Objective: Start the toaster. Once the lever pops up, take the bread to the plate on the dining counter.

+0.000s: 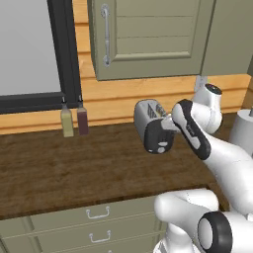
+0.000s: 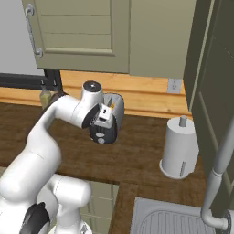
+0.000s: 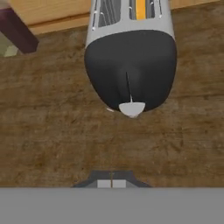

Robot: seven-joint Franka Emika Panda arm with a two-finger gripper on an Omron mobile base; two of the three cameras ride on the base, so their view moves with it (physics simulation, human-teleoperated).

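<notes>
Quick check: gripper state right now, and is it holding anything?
Gripper: closed, holding nothing; it hangs in front of the toaster's black end panel, above the lever.

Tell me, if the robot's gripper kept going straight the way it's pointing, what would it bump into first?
Probably the wooden counter just in front of the toaster. The gripper, jaws shut, looks down past the toaster's lever, which lies slightly ahead. Depth is hard to judge, so it might graze the lever instead.
</notes>
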